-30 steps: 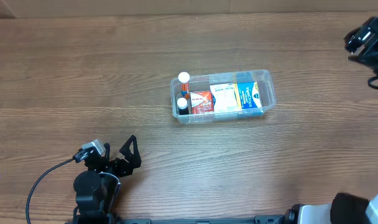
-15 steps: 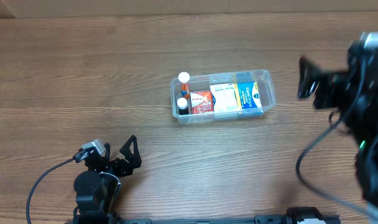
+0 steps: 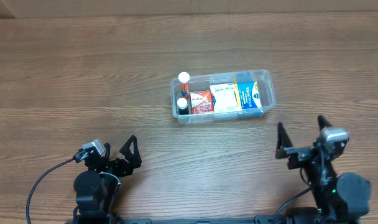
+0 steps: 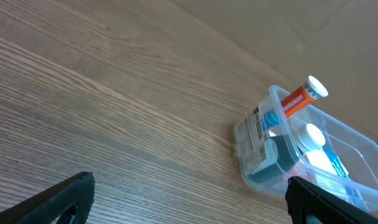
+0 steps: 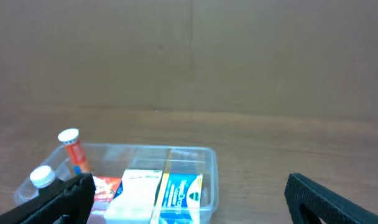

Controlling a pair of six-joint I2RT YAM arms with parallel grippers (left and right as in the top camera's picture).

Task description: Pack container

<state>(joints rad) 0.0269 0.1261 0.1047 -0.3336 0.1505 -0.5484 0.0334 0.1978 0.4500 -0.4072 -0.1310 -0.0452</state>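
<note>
The clear plastic container (image 3: 268, 88) sits at the table's middle right. Inside it are a blue box (image 3: 248, 97), a white box (image 3: 224, 98), a red box (image 3: 201, 101), an orange tube with a white cap (image 3: 184, 81) and a dark bottle with a white cap (image 3: 182, 104). The container also shows in the left wrist view (image 4: 357, 140) and the right wrist view (image 5: 207, 163). My left gripper (image 3: 117, 155) is open and empty at the front left. My right gripper (image 3: 299, 138) is open and empty at the front right, below the container.
A wood-grain table (image 3: 83, 74) spreads all round the container. A plain brown wall (image 5: 189, 56) stands behind the table's far edge.
My right arm has swung from the far right edge down to the front right of the table, near its base. The left arm and the container have not moved.
</note>
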